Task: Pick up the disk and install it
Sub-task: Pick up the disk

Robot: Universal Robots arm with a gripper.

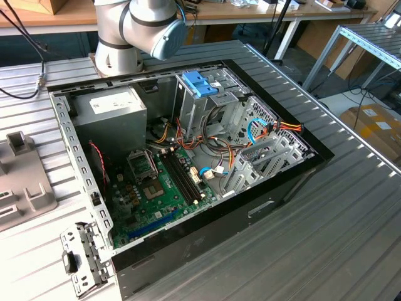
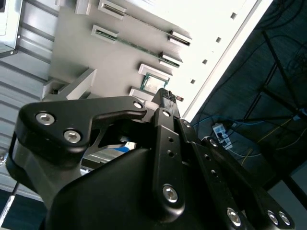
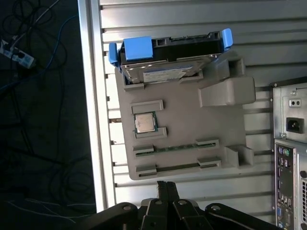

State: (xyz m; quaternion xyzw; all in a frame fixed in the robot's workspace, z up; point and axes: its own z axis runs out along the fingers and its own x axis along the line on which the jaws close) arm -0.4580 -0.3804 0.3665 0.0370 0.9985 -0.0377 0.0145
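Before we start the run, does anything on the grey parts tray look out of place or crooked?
Nothing stands out. The disk sits in its slot on the grey tray, the chip and memory sticks in theirs; the claw hangs clear of them.

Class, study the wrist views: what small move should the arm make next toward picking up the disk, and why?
Probably carry the gripper across the grey holder toward the disk. In the first wrist view the disk lies in its slot at one end of the holder, untouched, while the fingers are shut and empty beyond the opposite end.
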